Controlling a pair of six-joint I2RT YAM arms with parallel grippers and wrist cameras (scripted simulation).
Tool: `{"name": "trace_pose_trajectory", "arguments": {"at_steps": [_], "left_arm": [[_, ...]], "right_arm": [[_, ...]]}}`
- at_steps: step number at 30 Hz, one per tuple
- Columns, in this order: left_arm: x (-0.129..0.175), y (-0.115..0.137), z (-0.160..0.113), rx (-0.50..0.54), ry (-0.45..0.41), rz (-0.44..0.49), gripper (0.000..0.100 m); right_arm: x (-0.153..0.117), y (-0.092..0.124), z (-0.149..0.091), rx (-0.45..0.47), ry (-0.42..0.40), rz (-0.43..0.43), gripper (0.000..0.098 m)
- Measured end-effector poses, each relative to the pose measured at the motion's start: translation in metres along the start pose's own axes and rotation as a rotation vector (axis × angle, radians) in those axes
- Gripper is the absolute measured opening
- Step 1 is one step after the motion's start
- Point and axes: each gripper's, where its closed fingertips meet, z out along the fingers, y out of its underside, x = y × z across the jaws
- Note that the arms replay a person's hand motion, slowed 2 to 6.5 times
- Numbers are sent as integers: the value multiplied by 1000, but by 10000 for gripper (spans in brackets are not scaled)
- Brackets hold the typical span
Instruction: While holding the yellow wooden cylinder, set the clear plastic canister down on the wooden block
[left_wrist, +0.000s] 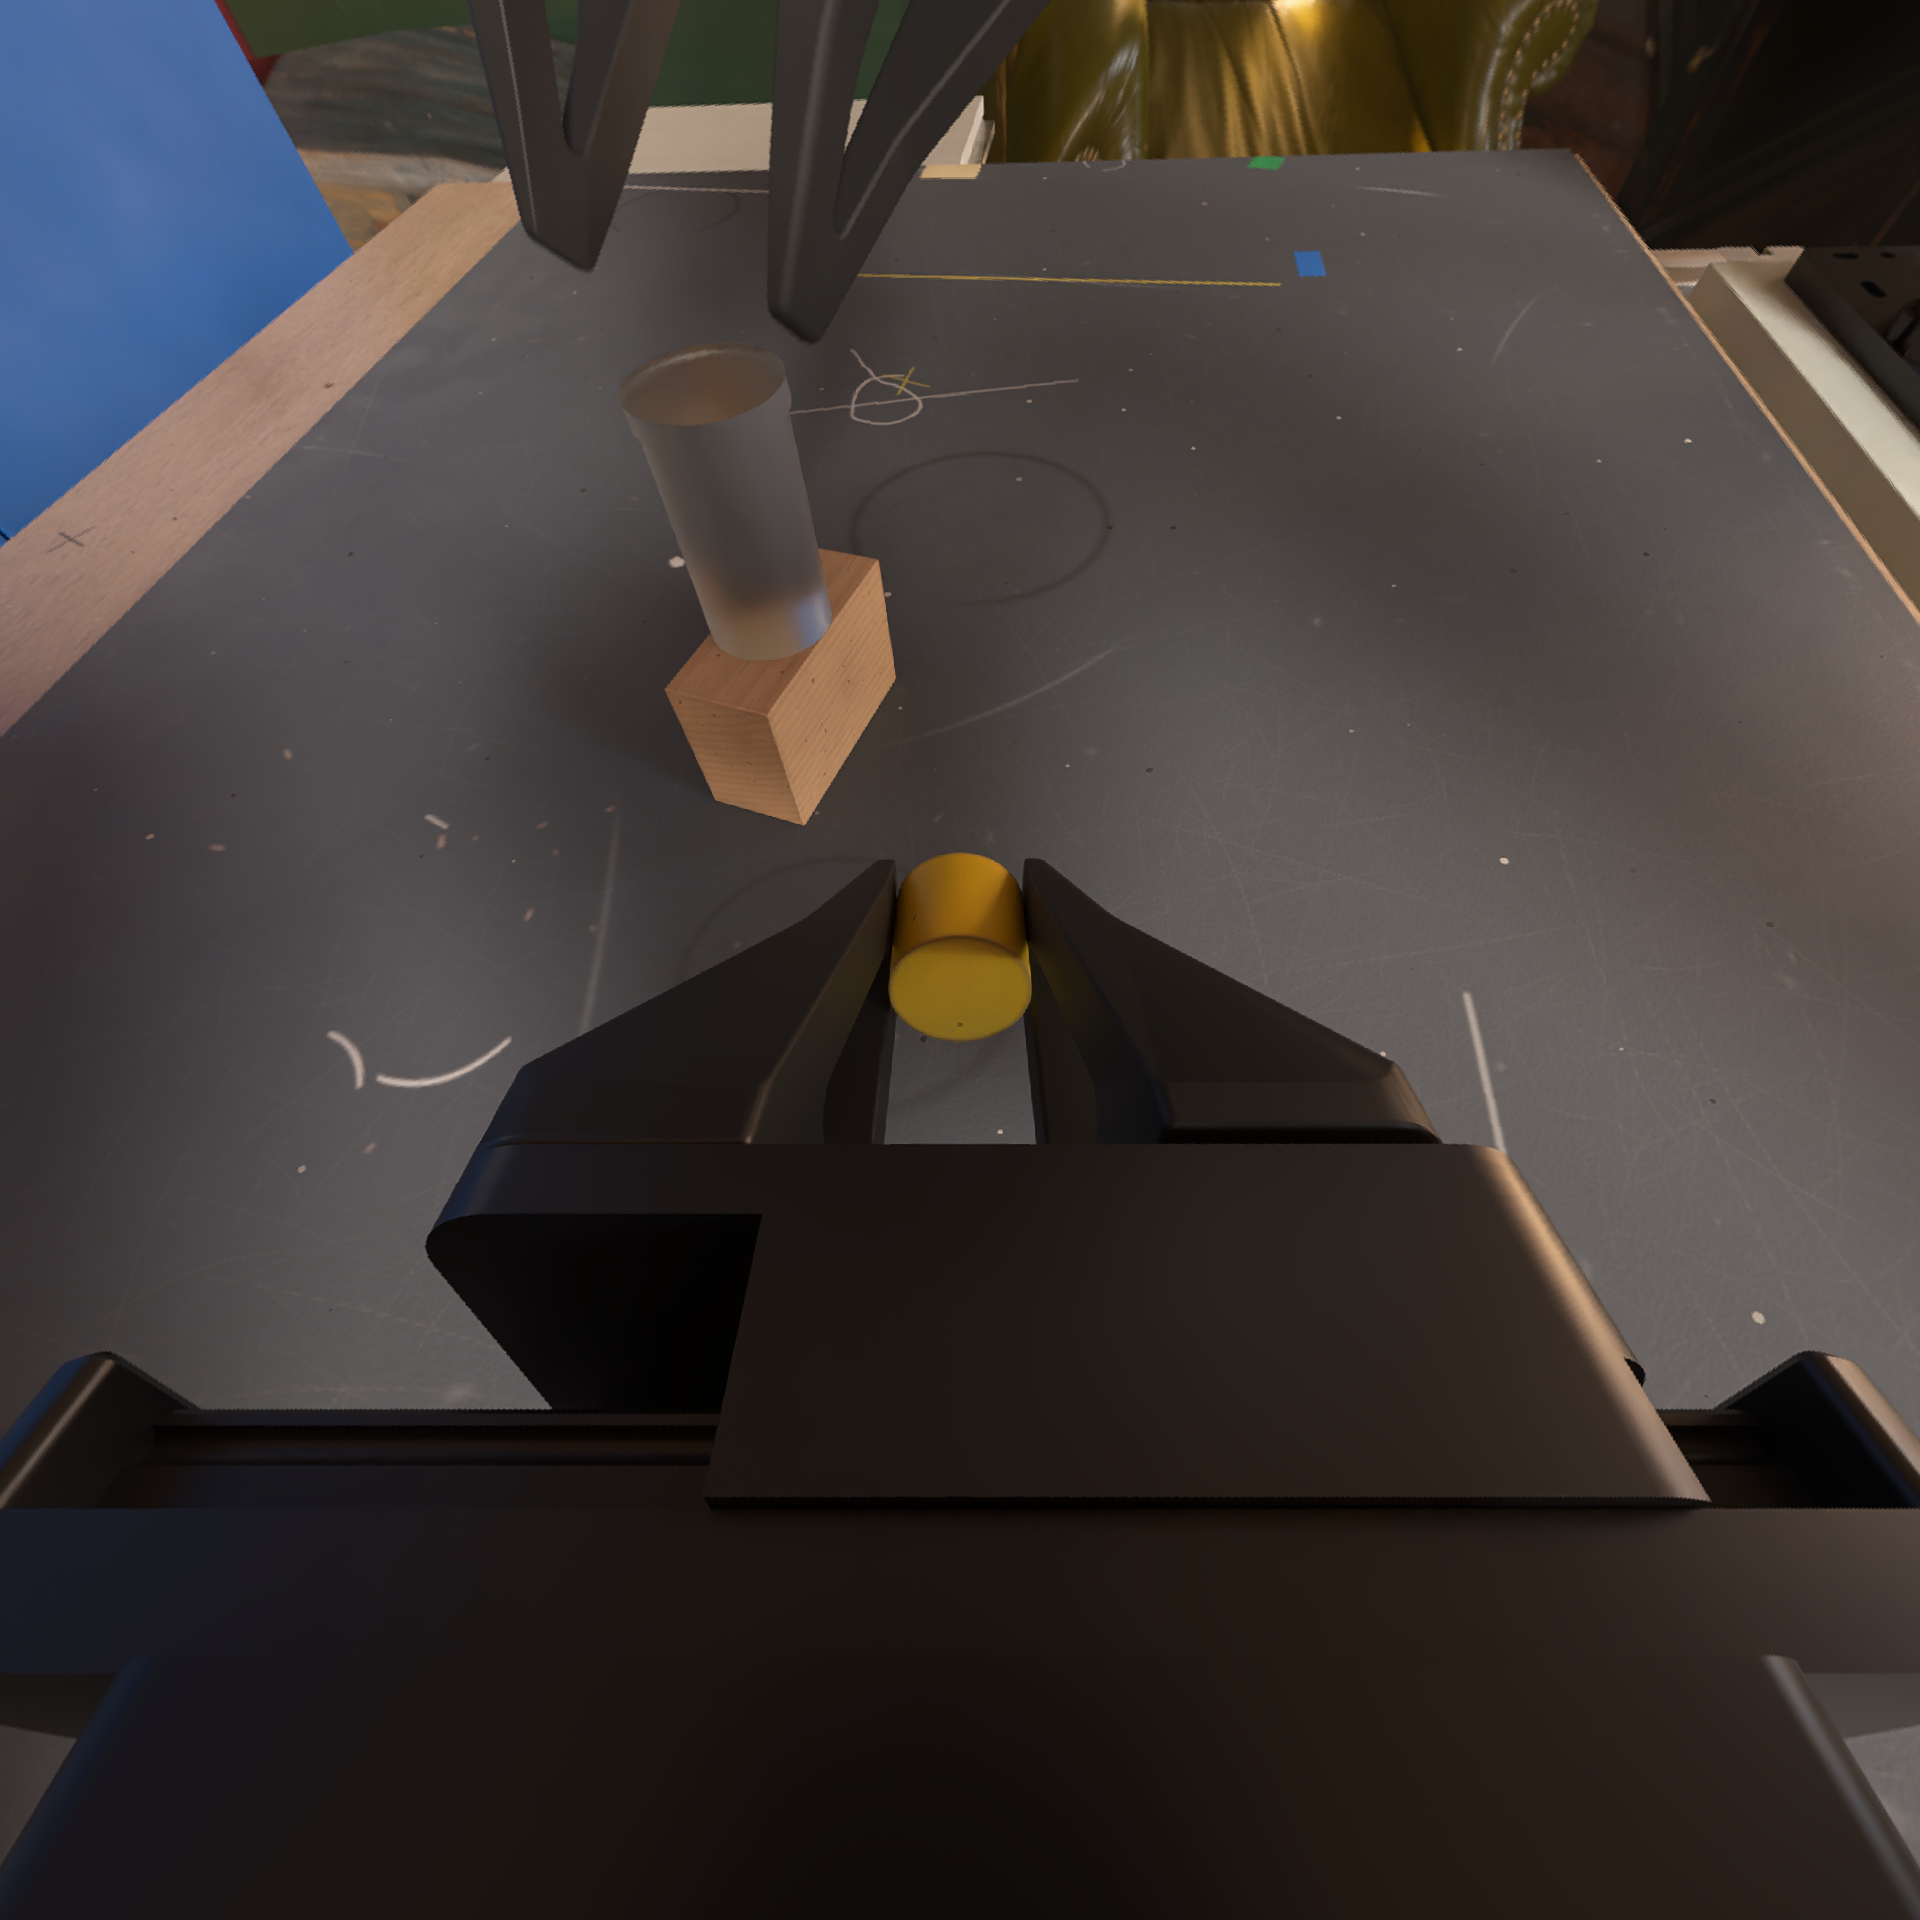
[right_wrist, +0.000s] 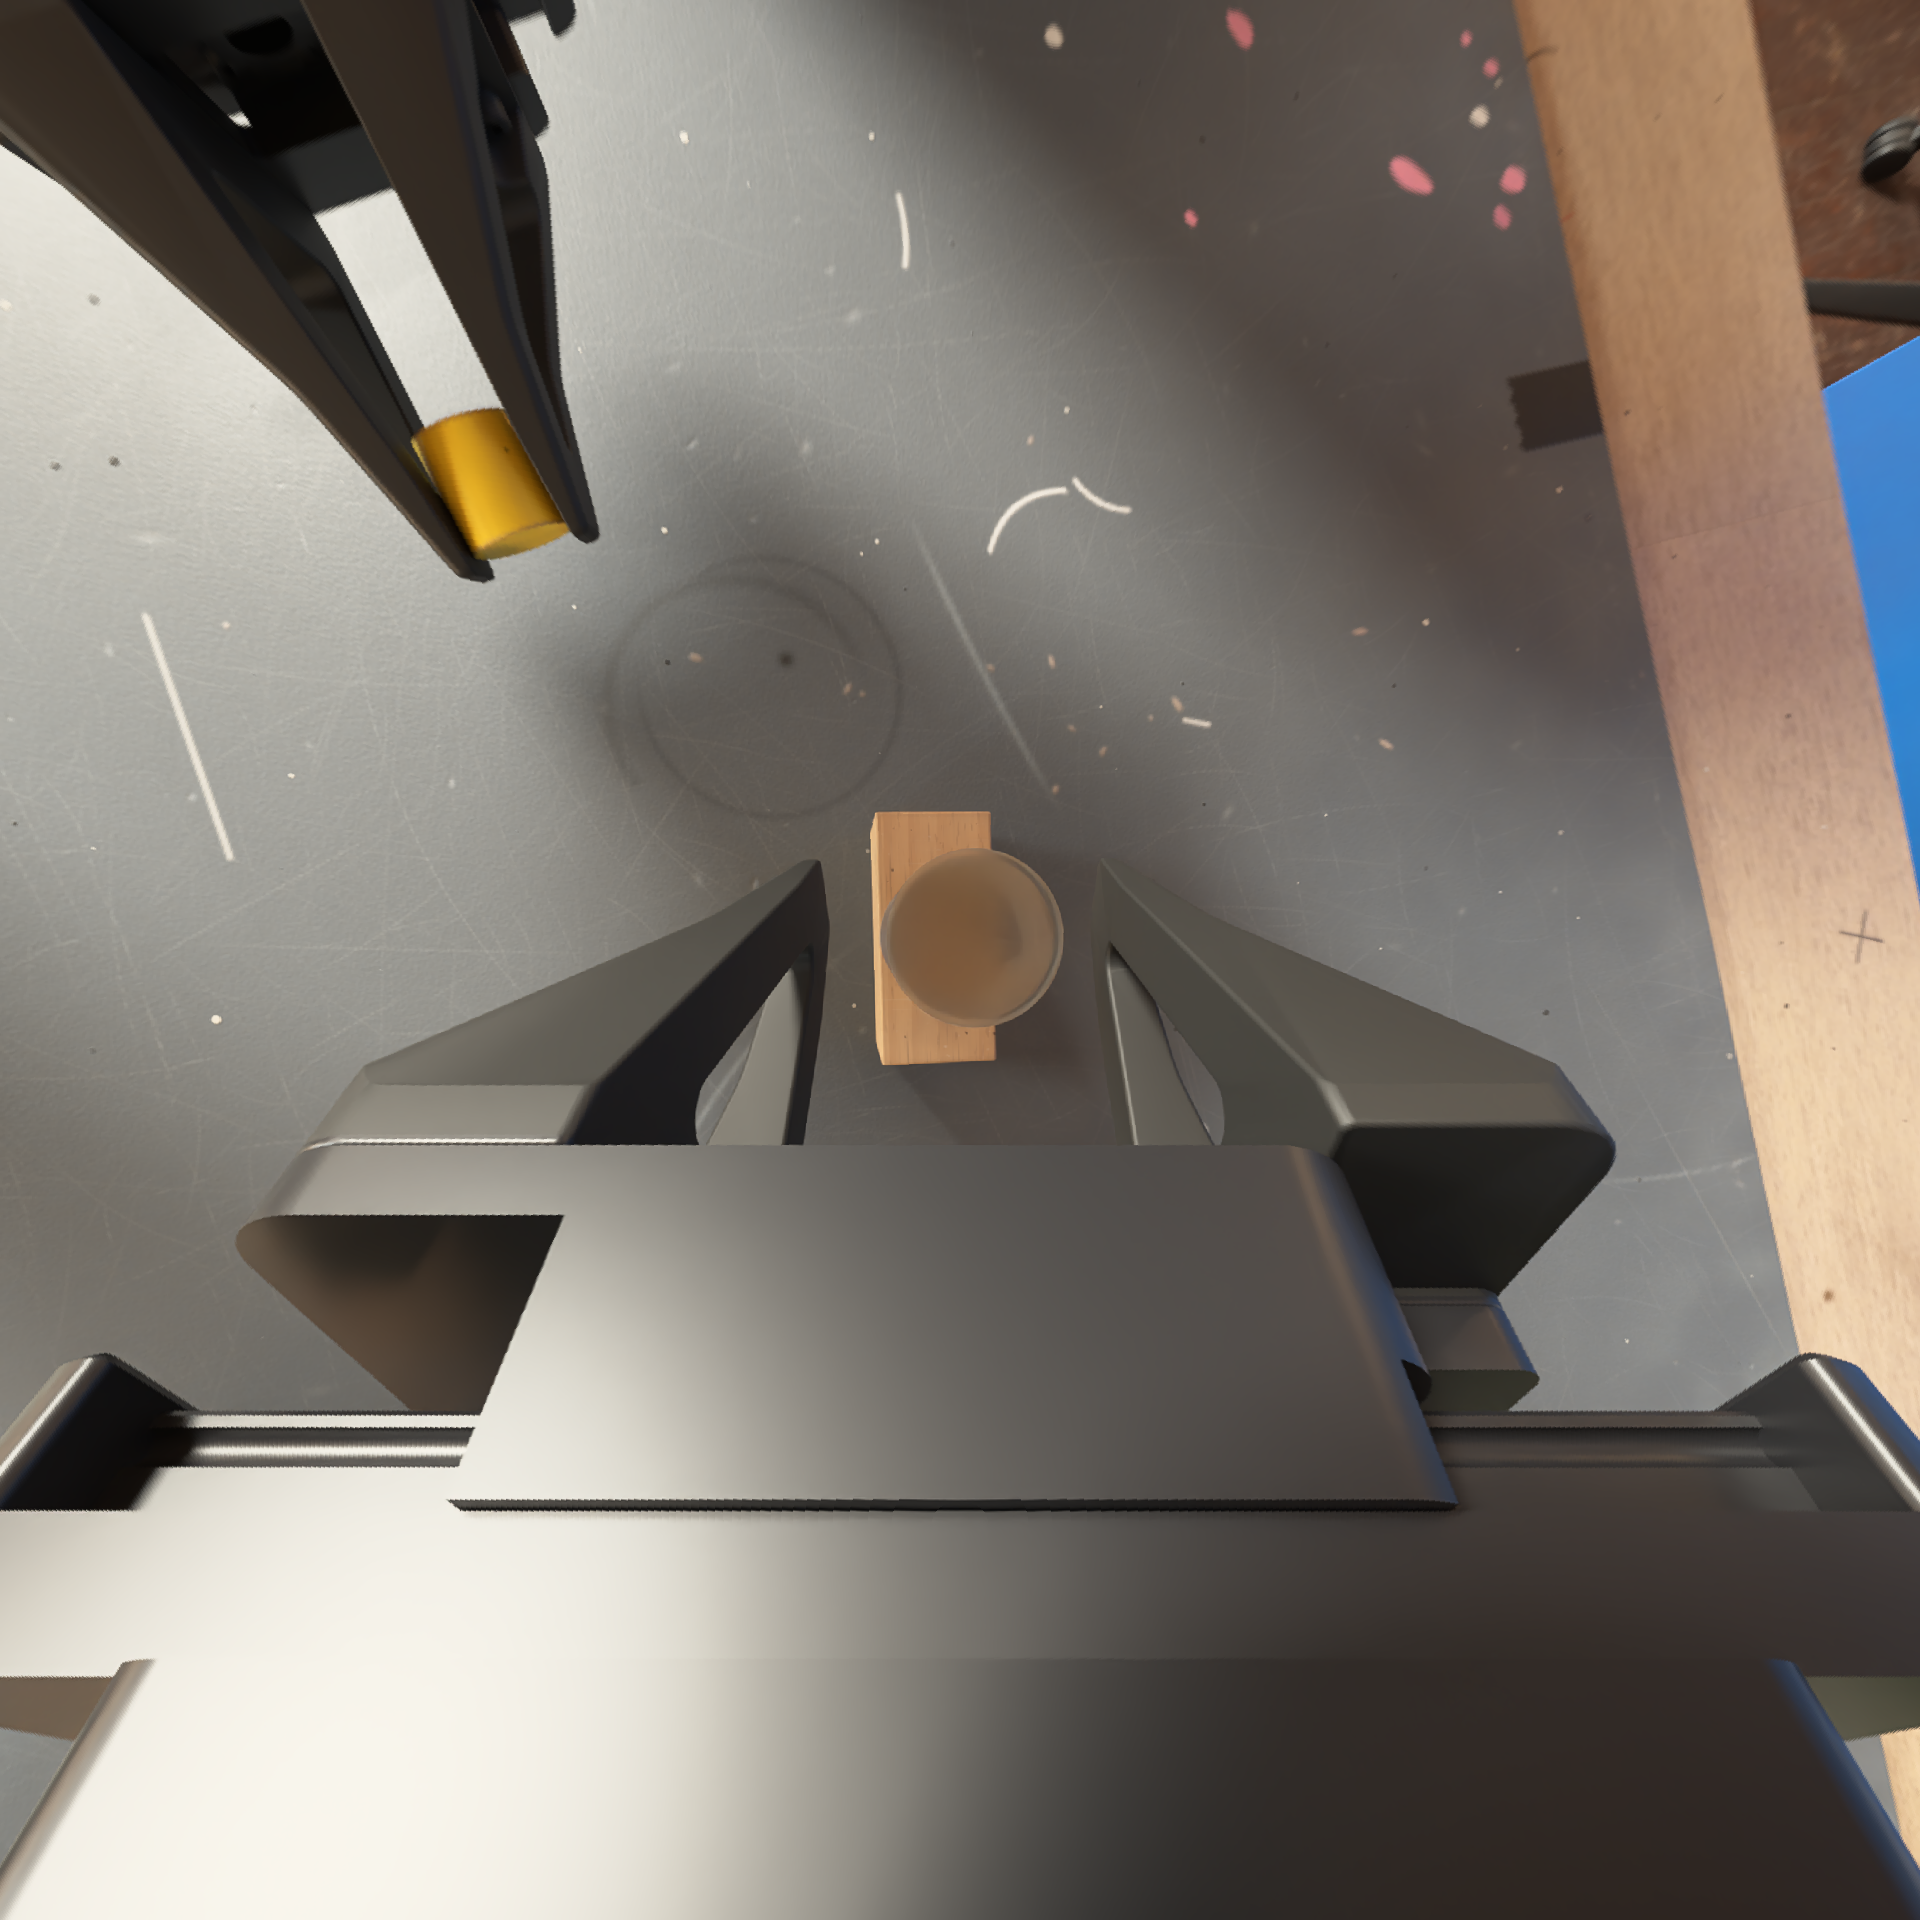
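Observation:
My left gripper (left_wrist: 960, 875) is shut on the yellow wooden cylinder (left_wrist: 958, 956) and holds it above the dark table; it also shows in the right wrist view (right_wrist: 525, 556) with the cylinder (right_wrist: 488, 483). The clear plastic canister (left_wrist: 722, 499) stands upright on the wooden block (left_wrist: 800, 717), overhanging one long edge. In the right wrist view I look straight down on the canister (right_wrist: 971, 935) and the block (right_wrist: 902, 1023). My right gripper (right_wrist: 961, 868) is open, its fingers apart on either side of the canister, above it and not touching; it shows in the left wrist view (left_wrist: 691, 301).
The dark scratched table top (left_wrist: 1351, 727) has a wooden border (right_wrist: 1714, 623) along one side. A blue panel (left_wrist: 135, 260) stands beyond that border. A white and black fixture (left_wrist: 1829, 312) sits off the table's right edge.

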Motion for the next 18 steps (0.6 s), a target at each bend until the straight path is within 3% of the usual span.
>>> {"name": "trace_pose_trajectory", "arguments": {"at_steps": [7, 18], "left_arm": [[-1, -1, 0, 3, -2, 6, 199], [-4, -7, -3, 18, -13, 17, 199]], "right_arm": [[-8, -1, -20, 86, 43, 11, 488], [-37, 20, -41, 264, 108, 100, 525]]}}
